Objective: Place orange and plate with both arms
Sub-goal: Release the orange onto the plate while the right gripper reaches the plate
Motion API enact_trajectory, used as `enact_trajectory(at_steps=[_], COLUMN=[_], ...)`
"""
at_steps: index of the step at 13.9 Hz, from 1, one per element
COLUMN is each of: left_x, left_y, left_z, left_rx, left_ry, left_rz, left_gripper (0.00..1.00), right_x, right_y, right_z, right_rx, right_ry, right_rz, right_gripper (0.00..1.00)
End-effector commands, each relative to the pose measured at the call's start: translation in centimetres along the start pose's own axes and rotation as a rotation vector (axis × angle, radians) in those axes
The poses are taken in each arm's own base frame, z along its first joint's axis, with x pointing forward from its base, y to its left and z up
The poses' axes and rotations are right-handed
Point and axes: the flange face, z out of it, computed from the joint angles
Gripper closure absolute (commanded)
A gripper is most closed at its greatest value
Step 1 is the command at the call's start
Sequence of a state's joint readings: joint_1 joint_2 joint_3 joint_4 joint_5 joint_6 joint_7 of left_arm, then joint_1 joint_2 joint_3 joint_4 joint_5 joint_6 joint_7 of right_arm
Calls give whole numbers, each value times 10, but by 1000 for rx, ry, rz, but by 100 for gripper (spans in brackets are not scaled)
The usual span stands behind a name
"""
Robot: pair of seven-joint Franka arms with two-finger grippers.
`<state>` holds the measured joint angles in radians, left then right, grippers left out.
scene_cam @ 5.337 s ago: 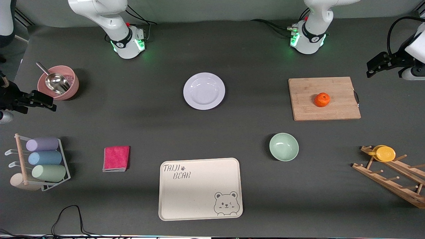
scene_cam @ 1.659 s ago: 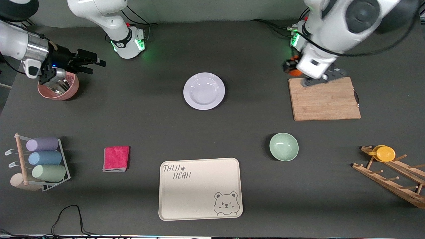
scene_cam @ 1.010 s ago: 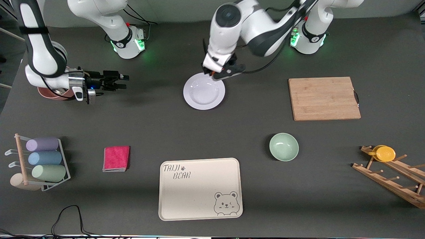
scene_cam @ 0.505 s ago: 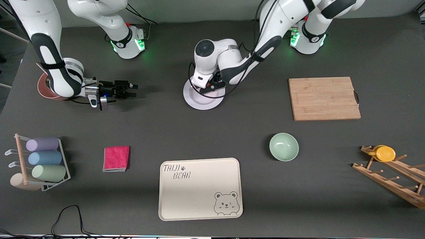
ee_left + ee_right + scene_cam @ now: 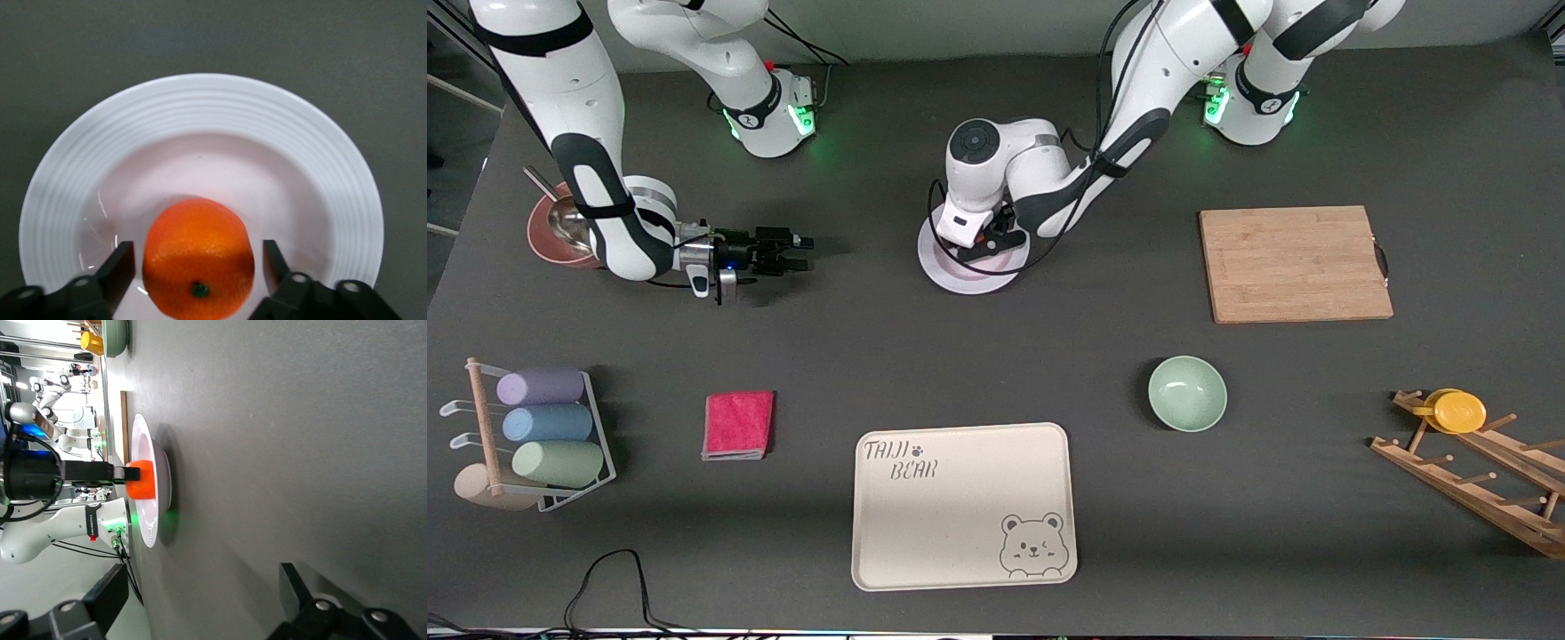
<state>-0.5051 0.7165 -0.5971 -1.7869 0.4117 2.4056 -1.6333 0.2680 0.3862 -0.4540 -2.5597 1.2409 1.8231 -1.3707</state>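
The white plate (image 5: 960, 277) lies on the table midway between the two bases. My left gripper (image 5: 983, 238) is low over it, and in the front view it hides the orange. In the left wrist view the orange (image 5: 198, 257) rests in the plate's well (image 5: 200, 107), stem end up. It sits between the open fingers of my left gripper (image 5: 198, 267) with a gap on each side. My right gripper (image 5: 800, 253) is open and empty, low over the table beside the plate toward the right arm's end. Its wrist view shows the plate (image 5: 148, 440) and orange (image 5: 140, 480) edge-on.
A wooden cutting board (image 5: 1294, 264) lies bare toward the left arm's end. A mint bowl (image 5: 1187, 393) and the beige bear tray (image 5: 963, 504) lie nearer the camera. A pink bowl with a scoop (image 5: 560, 236), a pink cloth (image 5: 738, 424) and a cup rack (image 5: 534, 436) are at the right arm's end.
My left arm carried the orange from the cutting board to the plate and lowered it into the well. My right gripper moved low across the table toward the plate.
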Motion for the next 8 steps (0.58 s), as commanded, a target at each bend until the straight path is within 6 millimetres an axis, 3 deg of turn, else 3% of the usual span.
enact_trajectory(at_steps=[1,4,5,7,8], left_x=[7,40,58,100,121], left_y=[-1,-12,-18,-39,-49], left_z=[-22,-73,-100,-153,-182], left_rx=[36,81,86,105,99], left_ry=[53,39,3,-81,-99], left_rz=[7,5,16,56,60], left_gripper=[0,0,0,0,0], right_x=[4,3,2,4,5], right_y=[4,5,6,8,8], right_z=[1,1,1,2,2], right_rx=[0,0,3,2,2], right_ry=[17,14,12,9,8], right_rz=[-30,-27,-23,-24,-25], right_gripper=[0,1,10,41,51])
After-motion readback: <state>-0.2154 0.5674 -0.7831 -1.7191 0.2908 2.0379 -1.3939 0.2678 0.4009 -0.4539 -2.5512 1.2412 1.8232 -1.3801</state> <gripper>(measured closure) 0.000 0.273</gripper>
